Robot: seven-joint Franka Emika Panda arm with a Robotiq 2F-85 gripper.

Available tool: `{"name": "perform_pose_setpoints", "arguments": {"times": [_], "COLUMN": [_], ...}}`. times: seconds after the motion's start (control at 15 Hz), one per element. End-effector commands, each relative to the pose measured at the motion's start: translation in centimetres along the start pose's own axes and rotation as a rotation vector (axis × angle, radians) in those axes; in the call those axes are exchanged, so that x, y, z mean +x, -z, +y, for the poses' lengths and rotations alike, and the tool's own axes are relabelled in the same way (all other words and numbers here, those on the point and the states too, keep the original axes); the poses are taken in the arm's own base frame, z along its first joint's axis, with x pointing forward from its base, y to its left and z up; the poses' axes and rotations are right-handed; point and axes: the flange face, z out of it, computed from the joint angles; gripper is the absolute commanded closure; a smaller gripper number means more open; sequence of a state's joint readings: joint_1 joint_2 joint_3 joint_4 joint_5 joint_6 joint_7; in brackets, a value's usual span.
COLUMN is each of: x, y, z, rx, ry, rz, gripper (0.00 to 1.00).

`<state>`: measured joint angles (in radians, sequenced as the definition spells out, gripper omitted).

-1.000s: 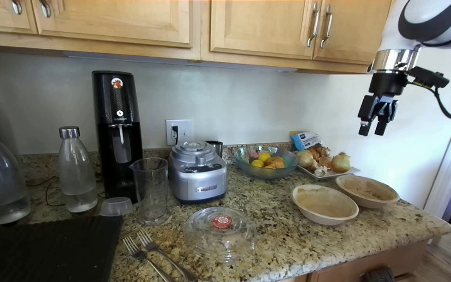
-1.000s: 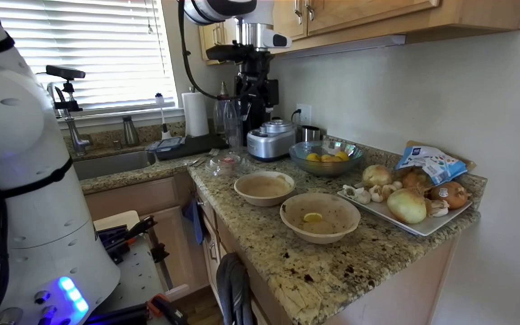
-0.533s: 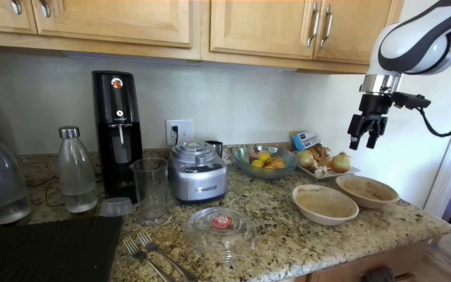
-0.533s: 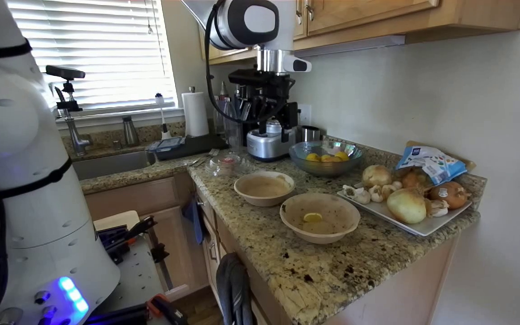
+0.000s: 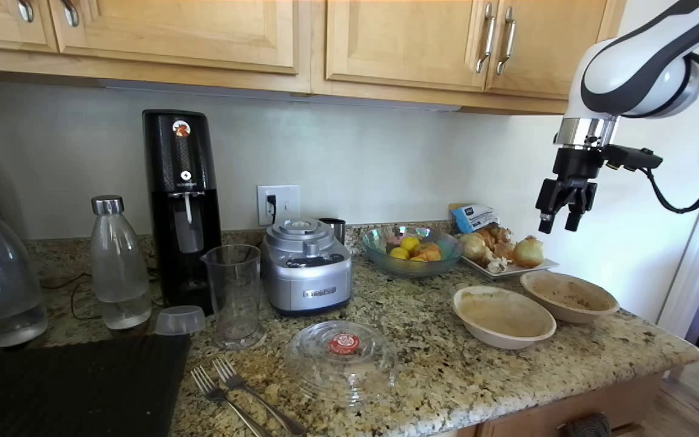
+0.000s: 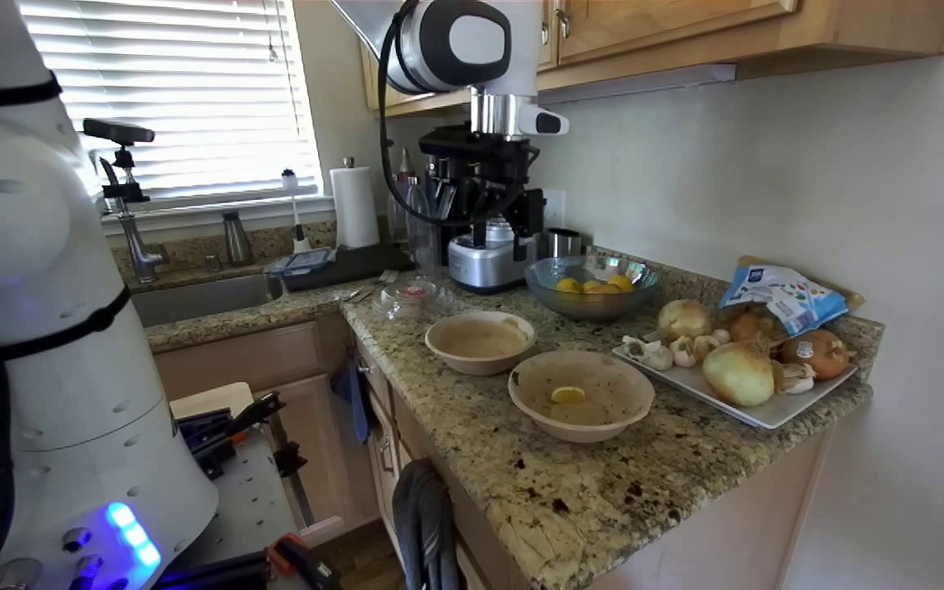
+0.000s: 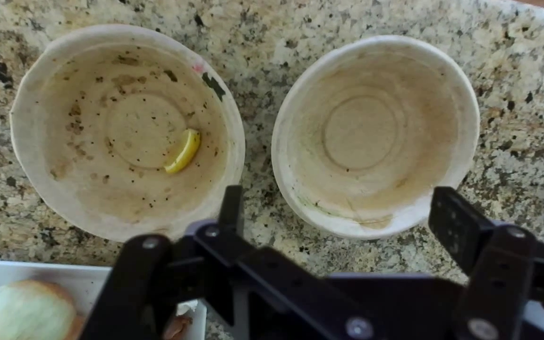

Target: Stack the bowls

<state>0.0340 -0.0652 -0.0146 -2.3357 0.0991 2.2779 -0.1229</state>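
The gripper point(image 5: 559, 224) hangs spread wide over the counter point(image 5: 440, 376), and in the wrist view the bowl point(image 7: 88, 179) holding a lemon wedge point(image 7: 185, 151) sits upper left, the other bowl point(image 7: 361, 132) just apart, upper right.

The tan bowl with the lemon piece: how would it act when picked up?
The tan bowl looks matte with a slightly uneven rim, so it's probably light and may flex when pinched. Being wide, it could tilt if held by one edge, and the lemon piece lying inside might then slide.
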Motion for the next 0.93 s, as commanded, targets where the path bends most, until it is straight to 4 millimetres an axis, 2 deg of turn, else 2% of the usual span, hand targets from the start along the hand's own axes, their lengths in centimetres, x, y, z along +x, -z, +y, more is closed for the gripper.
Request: {"name": "perform_pose_setpoints", "arguments": {"times": [0.0,0.2,0.47,0.73,0.87], "x": [0.5,0.6,0.6,0.1,0.1], "y": [-1.8,-3.5,-4.6,-5.5,-5.8], "z": [2.8,6.7,12.1,16.4,17.7], "rx": [0.011,0.020,0.055,0.085,0.078], "ry": [-0.019,-0.077,-0.135,-0.111,-0.140], "rz": [-0.052,-0.065,-0.075,-0.055,-0.059], "gripper": [0.00,0.00,0.00,0.00,0.00]}}
